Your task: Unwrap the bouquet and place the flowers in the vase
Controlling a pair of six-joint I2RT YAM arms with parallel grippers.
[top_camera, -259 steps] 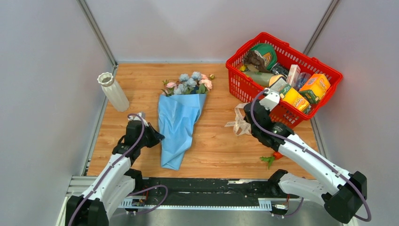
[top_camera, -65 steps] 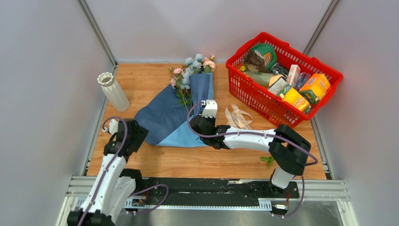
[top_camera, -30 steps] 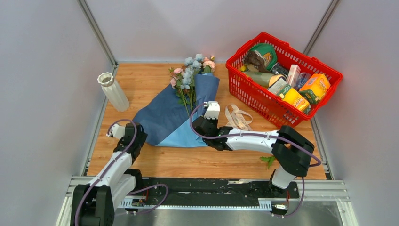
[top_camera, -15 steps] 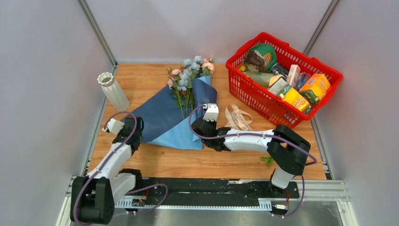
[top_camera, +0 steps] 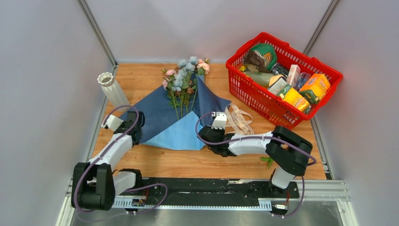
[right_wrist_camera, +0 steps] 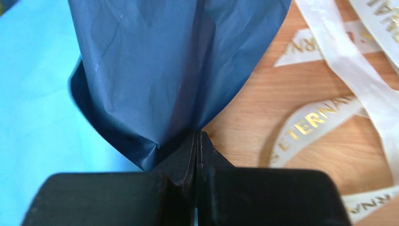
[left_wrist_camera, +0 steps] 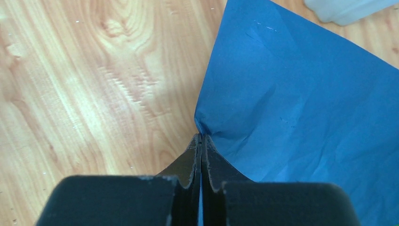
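Your left fingers (left_wrist_camera: 187,164) and right fingers (right_wrist_camera: 184,156) each pinch the blue paper (top_camera: 160,112); the flowers (top_camera: 181,84) lie along its middle, nearer the right.

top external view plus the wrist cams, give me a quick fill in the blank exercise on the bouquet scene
1. The left gripper and the right gripper are each shut on an edge of the wrapping paper, which is ____ in colour.
2. The flowers lie on the opened paper; the vase holds ____ of them.
3. The untied ribbon lies on the table between the right gripper and the ____ basket.

Missing words: blue; none; red
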